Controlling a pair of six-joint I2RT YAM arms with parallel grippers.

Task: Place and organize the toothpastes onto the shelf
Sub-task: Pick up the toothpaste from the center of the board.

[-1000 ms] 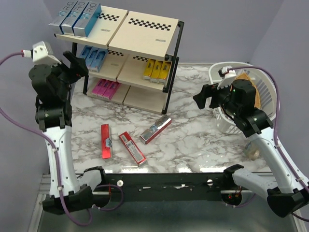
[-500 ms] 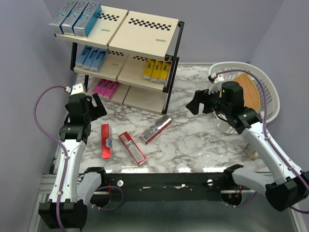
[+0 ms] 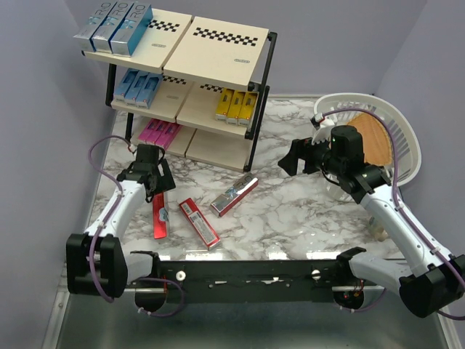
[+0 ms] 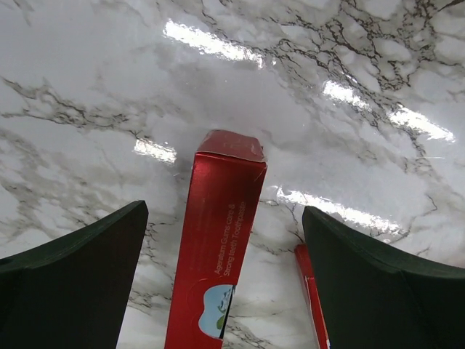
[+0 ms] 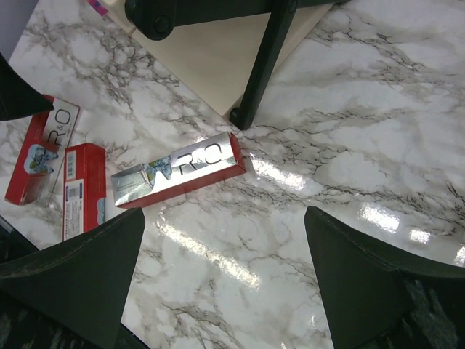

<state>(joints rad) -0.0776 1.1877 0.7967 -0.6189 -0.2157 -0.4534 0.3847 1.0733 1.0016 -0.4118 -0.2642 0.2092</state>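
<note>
Three toothpastes lie loose on the marble surface (image 3: 290, 218), in front of the shelf (image 3: 218, 51). A red box (image 3: 158, 212) lies on the left. A second red box (image 3: 199, 222) lies near it on the right, with a gap between them. A silver box (image 3: 235, 195) with a red side lies farther right, tilted, not far from the shelf's black front leg.

More toothpastes sit on the shelf. Silver and teal boxes (image 3: 115, 27) are on the top left board. Blue boxes (image 3: 138, 86) are on the middle left board and yellow boxes (image 3: 237, 105) are on the middle right one. Pink boxes (image 3: 160, 133) are on the bottom left board.

The left arm (image 3: 120, 211) reaches down low over the end of the red box nearest the shelf. The left jaws are wide open and hold nothing. In the left wrist view one dark finger (image 4: 73, 276) is on each side of the red box (image 4: 221, 240), and neither touches it. A corner of the second red box (image 4: 311, 298) peeks in at the bottom.

The right arm (image 3: 392, 218) is up above the surface, to the right of the loose boxes. The right jaws are wide open too, and empty. Its wrist view looks down on the silver box (image 5: 178, 171).

A white basket (image 3: 399, 120) sits at the far right with a wooden board (image 3: 374, 134) in it.
</note>
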